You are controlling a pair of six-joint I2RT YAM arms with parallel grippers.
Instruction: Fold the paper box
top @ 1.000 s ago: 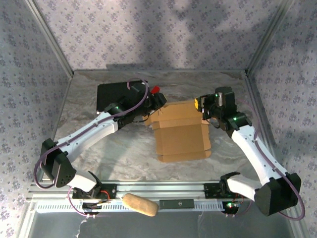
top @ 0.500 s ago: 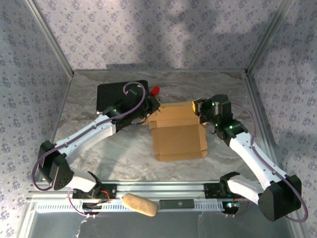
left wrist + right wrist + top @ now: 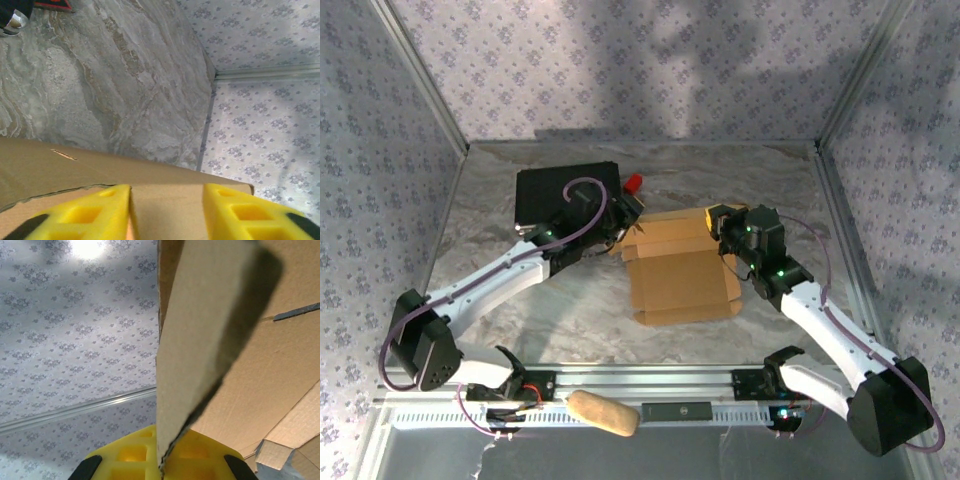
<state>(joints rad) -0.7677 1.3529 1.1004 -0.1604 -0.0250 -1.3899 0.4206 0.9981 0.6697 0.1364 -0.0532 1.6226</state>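
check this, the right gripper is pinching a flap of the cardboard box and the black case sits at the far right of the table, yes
No. The black case sits at the far left of the table, as the top external view shows. The right gripper is indeed pinching a flap of the cardboard box.

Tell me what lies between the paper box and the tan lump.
In the top view, bare table, then the metal rail, separate the paper box from the tan lump.
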